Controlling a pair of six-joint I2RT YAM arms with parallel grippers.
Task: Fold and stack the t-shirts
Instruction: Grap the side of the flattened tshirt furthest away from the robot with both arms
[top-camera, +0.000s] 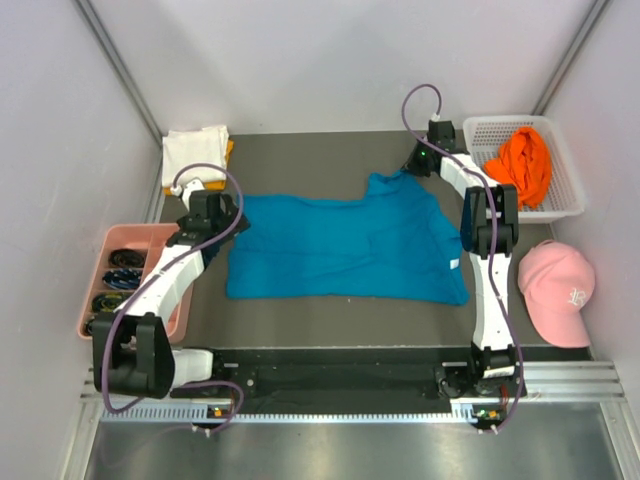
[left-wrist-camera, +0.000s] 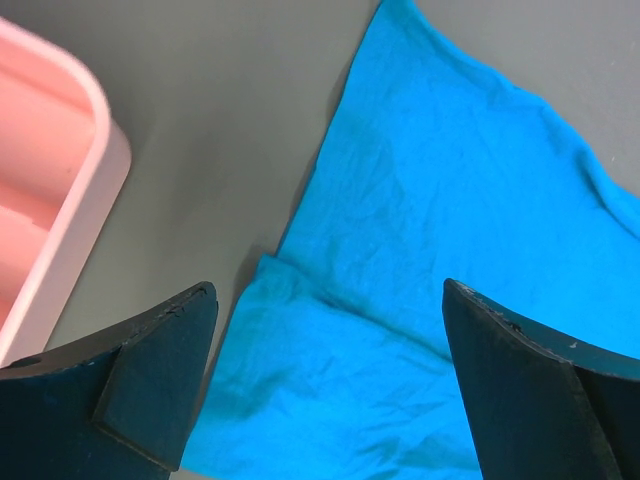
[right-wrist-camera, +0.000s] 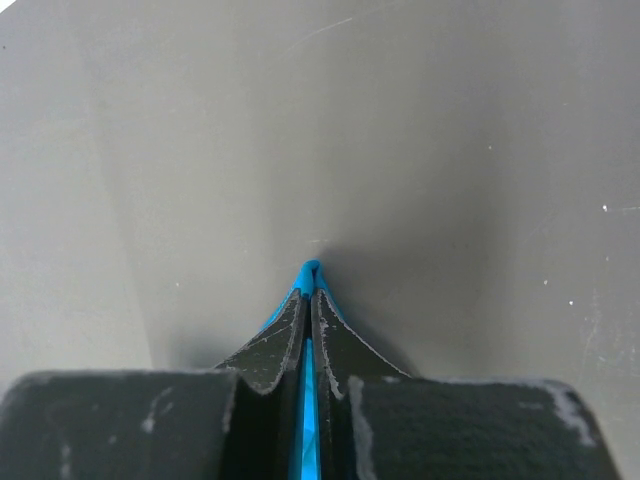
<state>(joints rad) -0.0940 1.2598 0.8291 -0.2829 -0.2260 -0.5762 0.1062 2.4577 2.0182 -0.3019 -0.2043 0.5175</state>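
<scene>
Bright even light, soft shadows, sharp focus

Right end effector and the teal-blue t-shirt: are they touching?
Touching. The right wrist view shows the right end effector shut, with the teal-blue t-shirt pinched inside it.

Robot lab test cell: plain white panel walls (top-camera: 300, 60) w/ metal corner struts (top-camera: 118, 65) box in a grey worktop (top-camera: 330, 320). Cabled left arm (top-camera: 165, 280) & right arm (top-camera: 490, 290) bolted to alum. rail (top-camera: 350, 412).
</scene>
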